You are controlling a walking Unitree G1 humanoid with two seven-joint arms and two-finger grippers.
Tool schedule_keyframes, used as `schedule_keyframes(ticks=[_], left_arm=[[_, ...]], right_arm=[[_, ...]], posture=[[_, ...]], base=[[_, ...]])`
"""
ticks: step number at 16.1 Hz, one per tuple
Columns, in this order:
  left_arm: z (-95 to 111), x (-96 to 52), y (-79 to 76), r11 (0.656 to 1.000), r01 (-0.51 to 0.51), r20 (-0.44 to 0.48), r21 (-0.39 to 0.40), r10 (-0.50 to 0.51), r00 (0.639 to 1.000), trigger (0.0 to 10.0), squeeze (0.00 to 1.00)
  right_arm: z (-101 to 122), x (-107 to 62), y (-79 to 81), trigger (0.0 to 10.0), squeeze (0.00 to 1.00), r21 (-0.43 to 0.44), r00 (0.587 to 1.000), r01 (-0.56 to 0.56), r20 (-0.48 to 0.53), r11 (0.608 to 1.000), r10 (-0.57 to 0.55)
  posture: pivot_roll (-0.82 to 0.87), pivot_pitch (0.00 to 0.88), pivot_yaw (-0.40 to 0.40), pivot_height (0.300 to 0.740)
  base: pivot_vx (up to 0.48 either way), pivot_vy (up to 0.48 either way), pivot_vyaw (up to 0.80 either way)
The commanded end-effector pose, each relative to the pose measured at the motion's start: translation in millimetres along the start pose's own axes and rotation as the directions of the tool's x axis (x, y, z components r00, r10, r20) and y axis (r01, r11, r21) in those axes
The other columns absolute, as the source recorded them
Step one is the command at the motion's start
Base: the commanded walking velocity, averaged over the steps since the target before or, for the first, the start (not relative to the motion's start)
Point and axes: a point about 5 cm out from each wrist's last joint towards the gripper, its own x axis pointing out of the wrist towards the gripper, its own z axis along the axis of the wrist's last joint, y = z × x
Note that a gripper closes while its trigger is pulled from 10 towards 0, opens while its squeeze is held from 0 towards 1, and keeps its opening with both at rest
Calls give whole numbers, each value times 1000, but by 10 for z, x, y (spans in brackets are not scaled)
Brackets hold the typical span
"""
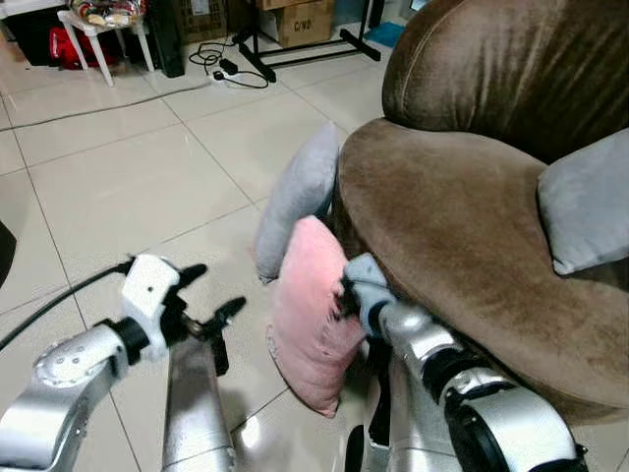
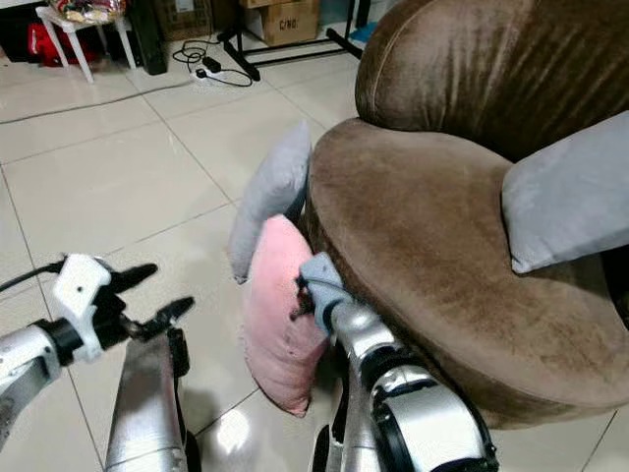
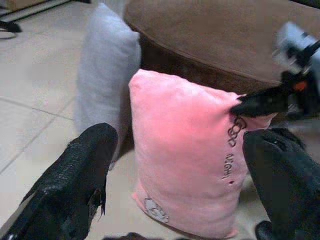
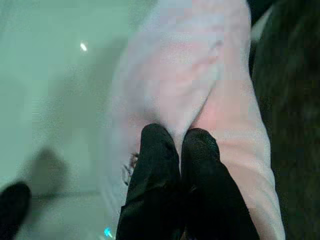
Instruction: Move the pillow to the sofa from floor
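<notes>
A pink pillow (image 1: 307, 315) stands on edge on the tiled floor, leaning against the front of the brown sofa (image 1: 462, 226). My right gripper (image 1: 344, 293) is shut on the pillow's upper edge next to the sofa; in the right wrist view the two black fingers (image 4: 170, 165) pinch a fold of pink fabric. My left gripper (image 1: 208, 295) hangs open to the left of the pillow, apart from it; the left wrist view shows its fingers (image 3: 75, 175) spread wide with the pink pillow (image 3: 185, 150) between them at a distance.
A grey pillow (image 1: 300, 192) leans on the sofa just behind the pink one. Another grey pillow (image 1: 588, 202) lies on the sofa seat at the right. A white stool (image 1: 98, 29), cables (image 1: 231, 69) and boxes stand at the far side of the floor.
</notes>
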Motion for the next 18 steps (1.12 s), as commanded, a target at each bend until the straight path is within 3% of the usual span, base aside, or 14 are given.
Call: schedule_keyframes(ticks=[1, 3, 5, 7, 8, 9, 10, 11, 12, 13, 14, 15, 16, 18], left_arm=[[-26, -33, 28, 1000, -26, 6, 0, 26, 1000, 10000, 0], [-46, -85, 71, 998, -66, 26, 2, 66, 998, 10000, 0], [-56, -100, 157, 987, -159, 71, -2, 159, 985, 10000, 0], [-68, -91, 207, 975, -220, 100, -9, 220, 970, 10000, 0], [-74, -110, 249, 962, -271, 118, -20, 272, 955, 10000, 0], [-4, -130, 247, 955, -295, 145, -30, 296, 944, 10000, 0], [114, -129, 191, 953, -301, 178, -36, 303, 936, 10000, 0], [168, -111, 154, 954, -298, 193, -42, 301, 934, 10000, 0], [264, -51, 41, 962, -272, 212, -28, 271, 939, 10000, 0], [287, -7, -5, 966, -259, 216, -19, 257, 942, 10000, 0], [303, 83, -48, 968, -251, 208, 10, 243, 947, 10000, 0], [285, 147, -65, 966, -246, 173, 72, 231, 957, 10000, 0], [291, 186, -92, 970, -223, 153, 101, 206, 967, 10000, 0], [292, 212, -146, 982, -155, 119, 111, 142, 983, 10000, 0]], right_arm=[[29, -45, -85, 0, 0, 38, 999, -20, 47, 999, 18], [189, -157, -233, 0, 0, 63, 985, -28, 170, 998, 17], [477, -517, -378, 0, 0, 151, 927, 17, 368, 988, -72], [554, -733, -427, 0, 0, 208, 895, 65, 421, 976, -149], [736, -998, -517, 0, 0, 253, 826, 89, 522, 963, -213], [1003, -1333, -618, 3255, 0, 304, 735, 64, 630, 950, -251], [1306, -1701, -771, 10000, 0, 366, 599, 8, 744, 931, -298], [1392, -1823, -838, 10000, 0, 369, 567, 3, 765, 929, -306], [1456, -1932, -896, 10000, 0, 245, 587, 107, 767, 964, -260], [1397, -1874, -869, 10000, 0, 183, 642, 139, 732, 973, -229], [1183, -1639, -782, 10000, 0, 92, 759, 193, 618, 977, -207], [942, -1394, -721, 10000, 365, 36, 857, 245, 459, 969, -234], [684, -1131, -641, 10000, 1000, 49, 919, 232, 317, 971, -235], [366, -790, -499, 10000, 1000, 49, 974, 152, 164, 987, -158]], posture=[[128, 0, -63, 440], [107, 0, -58, 440], [69, 0, -53, 440], [54, 0, -49, 440], [48, 0, -48, 440], [37, 0, -41, 440], [30, 0, -38, 440], [12, 0, -33, 440], [8, 0, -32, 440], [5, 0, -33, 440], [5, 0, -36, 440], [10, 0, -39, 440], [19, 0, -44, 440], [31, 0, -40, 440]], base=[[0, 0, 0], [0, 0, 0], [0, 0, 0], [0, 0, 0], [0, 0, 0], [0, 0, 0], [0, 0, 0], [0, 0, 0], [0, 0, 0], [0, 0, 0], [0, 0, 0], [0, 0, 0], [0, 0, 0], [0, 0, 0]])
